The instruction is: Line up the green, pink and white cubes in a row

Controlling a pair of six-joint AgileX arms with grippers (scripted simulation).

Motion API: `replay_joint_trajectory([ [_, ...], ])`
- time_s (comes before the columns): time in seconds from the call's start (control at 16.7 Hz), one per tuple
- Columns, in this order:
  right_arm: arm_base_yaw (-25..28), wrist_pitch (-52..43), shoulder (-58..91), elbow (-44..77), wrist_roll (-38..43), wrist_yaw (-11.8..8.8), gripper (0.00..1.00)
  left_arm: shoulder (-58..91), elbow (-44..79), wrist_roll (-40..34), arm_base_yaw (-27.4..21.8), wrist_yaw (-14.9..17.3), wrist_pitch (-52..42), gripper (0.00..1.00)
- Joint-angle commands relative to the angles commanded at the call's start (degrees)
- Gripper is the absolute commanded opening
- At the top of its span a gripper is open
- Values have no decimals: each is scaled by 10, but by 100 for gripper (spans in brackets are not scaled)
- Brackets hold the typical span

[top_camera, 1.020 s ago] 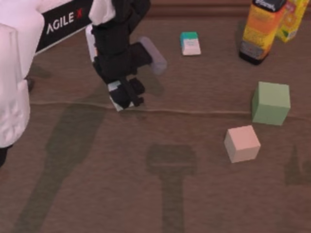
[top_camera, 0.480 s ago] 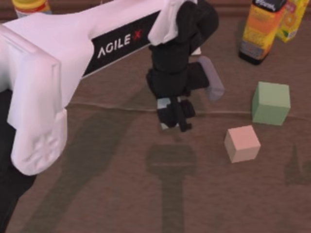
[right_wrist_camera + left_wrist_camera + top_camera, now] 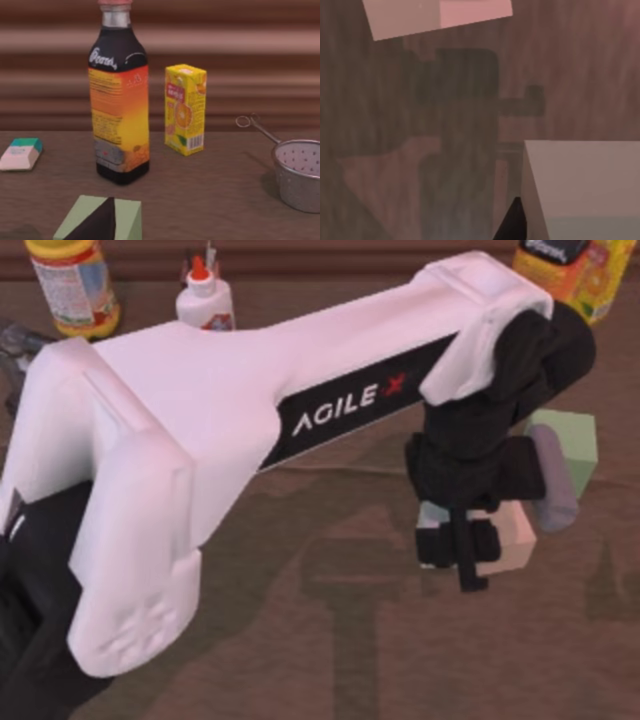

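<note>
My left arm [image 3: 300, 410] stretched across desk [image 3: 300, 640], left claw [image 3: 458, 545] pointing down, clamped on white cube [image 3: 585, 185], beside pink cube [image 3: 518, 540].

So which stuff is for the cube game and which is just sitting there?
For the job: green cube, pink cube, white cube held in the left pincer.
Just lying about: sauce bottle, juice box, strainer, teal-topped block, glue bottle, yellow bottle.

Dim even light; soft arm shadows darken the table [image 3: 300, 640]
</note>
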Motion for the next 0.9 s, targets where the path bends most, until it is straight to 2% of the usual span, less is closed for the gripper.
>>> replay_joint_trajectory([
  [0.24, 0, 0, 0, 0, 0, 0, 100, 0, -11, 0, 2, 1, 11, 0],
  [0.6, 0, 0, 0, 0, 0, 0, 100, 24, -101, -1, 0, 0, 127, 0],
  [0.9, 0, 0, 0, 0, 0, 0, 100, 27, -111, -1, -1, 0, 139, 0],
])
